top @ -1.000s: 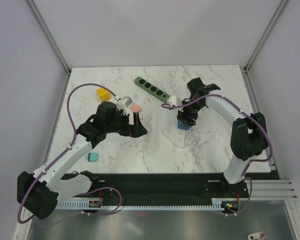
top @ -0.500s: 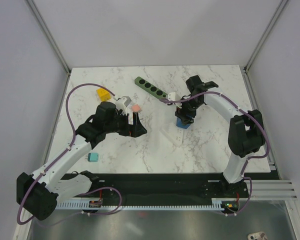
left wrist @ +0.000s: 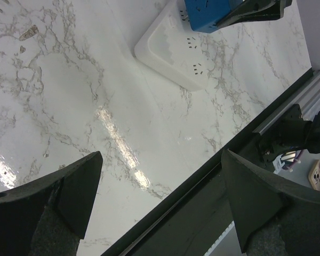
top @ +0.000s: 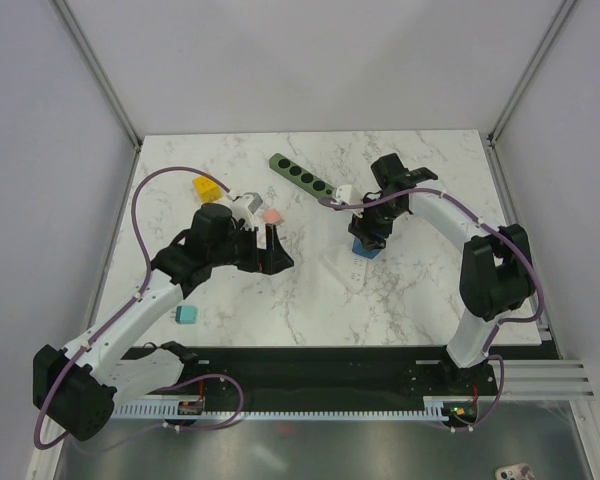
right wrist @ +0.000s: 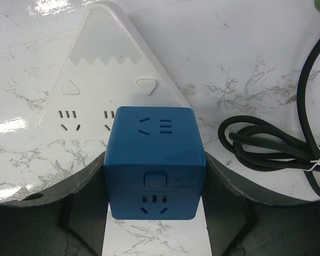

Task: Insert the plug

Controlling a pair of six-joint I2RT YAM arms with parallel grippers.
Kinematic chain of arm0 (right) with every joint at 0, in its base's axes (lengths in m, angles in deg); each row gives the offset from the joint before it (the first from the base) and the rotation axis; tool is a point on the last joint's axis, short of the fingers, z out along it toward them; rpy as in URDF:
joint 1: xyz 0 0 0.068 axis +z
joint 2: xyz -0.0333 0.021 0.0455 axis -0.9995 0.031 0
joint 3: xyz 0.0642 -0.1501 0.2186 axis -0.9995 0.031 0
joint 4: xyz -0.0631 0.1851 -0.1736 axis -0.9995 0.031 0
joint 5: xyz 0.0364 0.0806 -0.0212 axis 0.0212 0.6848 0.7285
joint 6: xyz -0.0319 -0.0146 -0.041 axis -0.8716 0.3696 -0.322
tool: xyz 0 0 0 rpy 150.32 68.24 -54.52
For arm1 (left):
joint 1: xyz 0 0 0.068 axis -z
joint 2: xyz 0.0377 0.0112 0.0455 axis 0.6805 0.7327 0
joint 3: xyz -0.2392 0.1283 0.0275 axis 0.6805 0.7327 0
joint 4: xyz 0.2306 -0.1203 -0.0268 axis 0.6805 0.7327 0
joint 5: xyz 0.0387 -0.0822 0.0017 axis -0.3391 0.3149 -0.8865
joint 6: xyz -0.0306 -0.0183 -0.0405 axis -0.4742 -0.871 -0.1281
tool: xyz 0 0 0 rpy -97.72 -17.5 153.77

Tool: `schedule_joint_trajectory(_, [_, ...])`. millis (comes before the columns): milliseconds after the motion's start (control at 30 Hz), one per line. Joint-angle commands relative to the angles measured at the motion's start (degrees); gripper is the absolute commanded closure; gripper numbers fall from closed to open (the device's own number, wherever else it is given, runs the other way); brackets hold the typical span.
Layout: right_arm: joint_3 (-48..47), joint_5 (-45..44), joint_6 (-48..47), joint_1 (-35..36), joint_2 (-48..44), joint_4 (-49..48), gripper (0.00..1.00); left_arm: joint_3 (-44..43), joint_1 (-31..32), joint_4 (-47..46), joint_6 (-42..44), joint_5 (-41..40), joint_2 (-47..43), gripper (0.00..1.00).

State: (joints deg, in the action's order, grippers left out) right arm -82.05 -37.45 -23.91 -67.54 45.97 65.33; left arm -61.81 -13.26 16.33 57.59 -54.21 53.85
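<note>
The right end effector (right wrist: 154,205) grips the blue cube plug (right wrist: 153,152) by two opposite sides, over one end of the white power strip (right wrist: 96,69) lying flat on the marble surface (left wrist: 69,106). Whether the plug is seated cannot be told. The left end effector (left wrist: 160,192) hangs wide open above the surface, apart from the strip.

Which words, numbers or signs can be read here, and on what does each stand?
No words or numbers are readable in any view.
On the blue socket cube: faint sign on its button, too blurred to read.
On the white power strip: two small marks, also unreadable.
</note>
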Motion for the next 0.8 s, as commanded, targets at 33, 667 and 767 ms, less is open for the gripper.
schedule_joint_trajectory(33, [-2.2,-0.5,2.1,0.0,-1.6,-1.3,1.00,-0.1,-0.3,-0.1,1.9,0.0,-1.5,0.00])
schedule_joint_trajectory(667, [-4.2,2.0,3.9,-1.1,0.2,-0.2,1.00,0.1,-0.2,0.0,1.9,-0.3,-1.8,0.00])
schedule_joint_trajectory(767, [-4.0,2.5,4.3,-1.1,0.7,-0.3,1.00,0.0,-0.2,-0.1,1.9,-0.4,-1.7,0.00])
